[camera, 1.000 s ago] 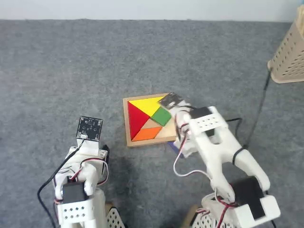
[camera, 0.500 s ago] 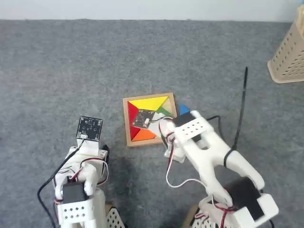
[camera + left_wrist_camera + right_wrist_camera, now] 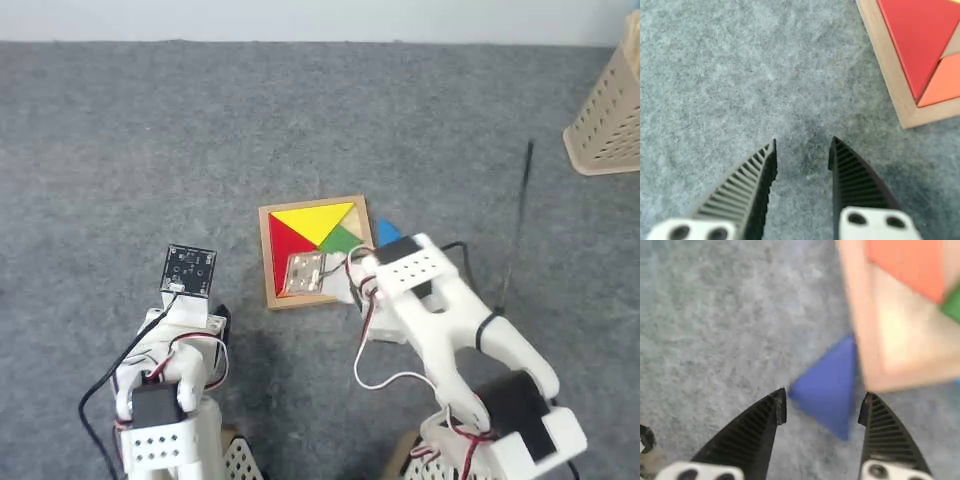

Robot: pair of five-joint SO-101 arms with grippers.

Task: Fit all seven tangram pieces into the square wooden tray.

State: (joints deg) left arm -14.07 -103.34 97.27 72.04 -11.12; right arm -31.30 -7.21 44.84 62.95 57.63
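Setting: robotics lab bench. Evidence: grey felt-like mat over the table, white plastic left arm and right arm with exposed wiring, beige perforated basket at the edge.

Loose triangle on table, just beside tray, outside rim.

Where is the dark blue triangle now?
In the right wrist view the dark blue triangular piece lies on the grey carpet beside the square wooden tray, within the open right gripper.

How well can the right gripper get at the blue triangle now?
Probably well: the blue triangle lies between the fingers of the open right gripper, though the edge of the wooden tray sits close beside it.
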